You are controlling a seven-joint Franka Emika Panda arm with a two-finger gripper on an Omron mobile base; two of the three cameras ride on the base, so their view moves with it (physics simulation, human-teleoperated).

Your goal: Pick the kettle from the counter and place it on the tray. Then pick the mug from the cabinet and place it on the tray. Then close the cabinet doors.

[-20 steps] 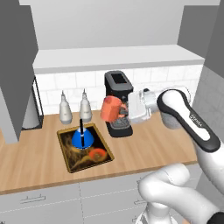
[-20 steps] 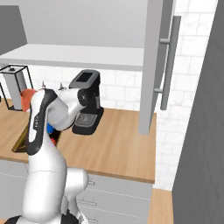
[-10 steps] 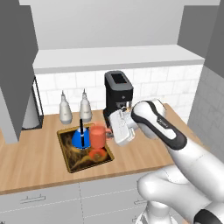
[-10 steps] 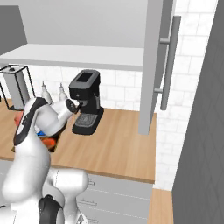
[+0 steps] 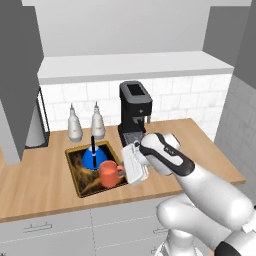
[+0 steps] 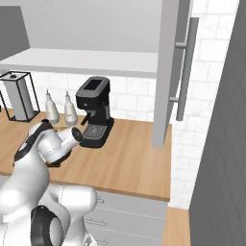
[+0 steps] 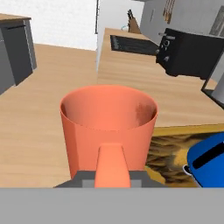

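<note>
The orange-red mug (image 5: 108,173) is upright over the front right part of the dark swirly tray (image 5: 80,175), just right of the blue kettle (image 5: 93,157) standing on it. My gripper (image 5: 122,172) comes in from the right, shut on the mug's side handle. Whether the mug rests on the tray I cannot tell. In the hand view the mug (image 7: 108,124) is right in front, its handle pinched in my gripper (image 7: 112,180), with the kettle (image 7: 209,165) and tray (image 7: 173,154) at the lower right. The cabinet doors (image 6: 166,72) stand open above the counter (image 5: 40,185).
A black coffee machine (image 5: 135,112) stands to the right of the tray's back end. Two white pointed bottles (image 5: 75,125) are at the tray's back left, with a paper-towel stand (image 6: 19,96) further left. The open right door's bar handle (image 6: 185,67) hangs over the counter's right end (image 6: 139,163).
The arm has carried the mug down and to the left, from in front of the coffee machine to the tray beside the kettle. The grip on the handle has stayed the same.
</note>
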